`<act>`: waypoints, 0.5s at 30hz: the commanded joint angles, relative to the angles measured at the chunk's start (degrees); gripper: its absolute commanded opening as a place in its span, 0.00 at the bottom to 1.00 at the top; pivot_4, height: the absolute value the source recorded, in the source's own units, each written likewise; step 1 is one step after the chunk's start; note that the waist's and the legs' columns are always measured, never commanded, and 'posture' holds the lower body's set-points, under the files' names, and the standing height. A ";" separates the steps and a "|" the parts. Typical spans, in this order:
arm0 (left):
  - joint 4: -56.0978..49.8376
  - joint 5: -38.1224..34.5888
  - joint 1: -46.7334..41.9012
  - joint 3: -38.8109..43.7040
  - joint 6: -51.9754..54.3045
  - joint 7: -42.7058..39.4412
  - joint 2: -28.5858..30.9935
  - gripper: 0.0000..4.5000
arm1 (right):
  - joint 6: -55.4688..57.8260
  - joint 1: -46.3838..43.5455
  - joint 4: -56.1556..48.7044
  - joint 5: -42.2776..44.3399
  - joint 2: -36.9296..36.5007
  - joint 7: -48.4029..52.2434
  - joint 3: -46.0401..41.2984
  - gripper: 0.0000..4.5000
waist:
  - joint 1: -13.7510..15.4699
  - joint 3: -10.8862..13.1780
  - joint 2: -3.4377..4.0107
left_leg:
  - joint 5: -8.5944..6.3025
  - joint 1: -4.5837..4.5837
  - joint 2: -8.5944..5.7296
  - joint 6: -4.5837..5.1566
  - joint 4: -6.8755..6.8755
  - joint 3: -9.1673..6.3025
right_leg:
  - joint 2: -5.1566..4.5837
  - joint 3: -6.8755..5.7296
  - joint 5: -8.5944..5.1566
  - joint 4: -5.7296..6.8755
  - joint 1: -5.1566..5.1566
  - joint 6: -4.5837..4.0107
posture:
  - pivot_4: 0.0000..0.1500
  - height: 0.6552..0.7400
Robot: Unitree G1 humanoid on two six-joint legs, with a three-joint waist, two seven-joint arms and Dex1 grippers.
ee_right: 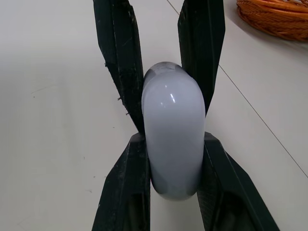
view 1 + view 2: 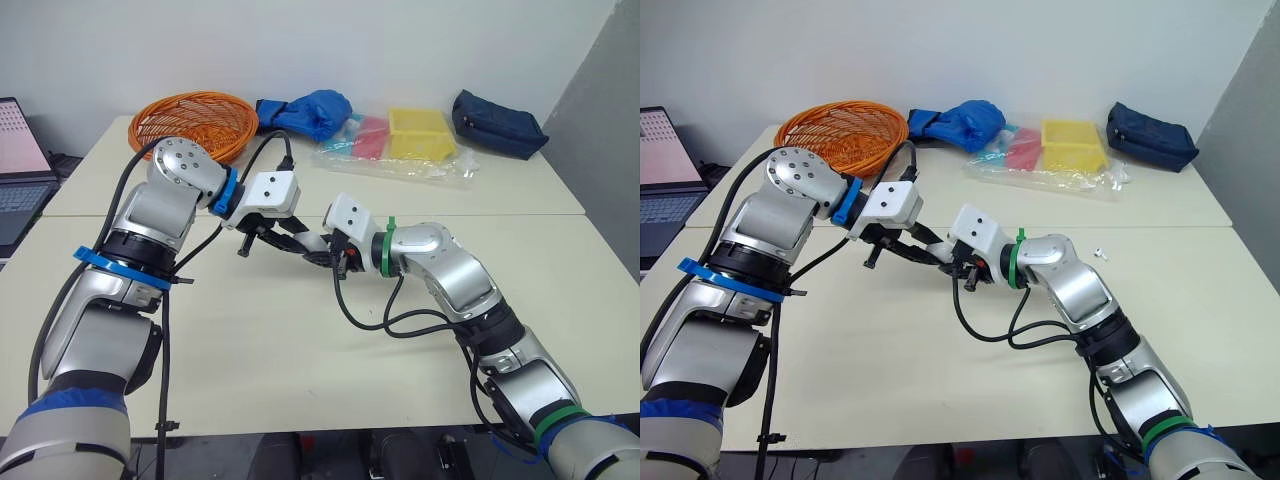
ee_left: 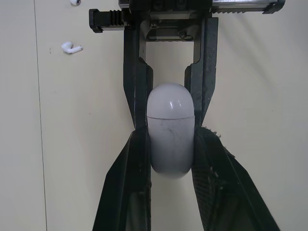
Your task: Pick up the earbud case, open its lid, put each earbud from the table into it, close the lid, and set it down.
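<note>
The earbud case [image 3: 169, 139] is held in the air above the table [image 2: 300, 380], pinched from opposite ends by both grippers. It is a small, smooth, glossy white shell, probably light and rigid, and its rounded sides look slippery. The lid [image 3: 169, 98] is shut, with only a thin seam showing.

The left gripper [image 2: 301, 241] has its fingers [image 3: 127, 192] closed on the lower body, below the seam. The right gripper [image 2: 335, 258] has its fingers [image 3: 137, 82] closed on the sides of the lid. The body is the safer place to hold, on its flatter flanks, so that the lid can swing freely.

One earbud [image 3: 71, 47] lies on the table well off to the side, with a second [image 3: 74, 2] near it.
</note>
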 commanded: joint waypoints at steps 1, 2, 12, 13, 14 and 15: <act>-1.46 0.41 -1.05 1.35 0.30 -0.20 0.03 0.17 | -1.14 -1.94 -0.95 0.13 0.19 -0.08 -0.91 0.19 | 0.00 0.00 0.00 | 0.00 0.00 0.00 0.00 0.00 0.00 | 0.00 0.00 0.00 0.00 0.00 0.00 | 1.00 1.00; -1.58 0.32 -0.84 1.64 0.76 0.32 -0.02 0.17 | -1.33 -1.92 -0.83 0.03 0.12 -0.19 -0.99 0.19 | 0.01 0.00 0.00 | 0.00 0.00 0.00 0.00 0.00 0.00 | 0.00 0.00 0.00 0.01 0.00 0.00 | 1.00 1.00; -5.80 -4.98 5.73 8.30 9.20 4.54 0.30 0.17 | 0.27 0.07 -6.68 5.70 -5.15 3.98 -6.31 0.80 | 0.01 0.00 0.00 | 0.00 0.00 0.01 0.00 0.00 -0.02 | -0.01 0.01 0.00 0.01 0.00 0.00 | 1.00 1.00; -6.16 -6.66 7.76 10.44 10.00 5.78 0.14 0.17 | 1.15 0.49 -8.30 7.38 -7.49 5.94 -7.96 0.89 | 0.02 0.00 0.00 | 0.00 -0.01 0.00 0.00 0.00 -0.03 | -0.01 0.01 0.00 0.01 0.00 0.00 | 1.00 1.00; -6.60 -7.92 9.28 11.95 10.67 6.81 0.01 0.17 | 1.80 0.84 -9.53 8.72 -9.34 7.38 -9.19 0.97 | 0.02 0.00 0.00 | 0.00 0.00 0.00 0.00 0.00 -0.03 | -0.01 0.02 0.00 0.01 0.00 0.00 | 1.00 1.00; -7.17 -9.75 11.55 14.38 11.04 8.36 -0.31 0.17 | 2.32 0.98 -10.30 10.19 -11.74 8.92 -11.03 0.99 | 0.04 0.00 0.00 | 0.00 0.00 0.00 0.00 0.00 -0.02 | -0.02 0.02 0.00 0.01 0.00 0.00 | 1.00 1.00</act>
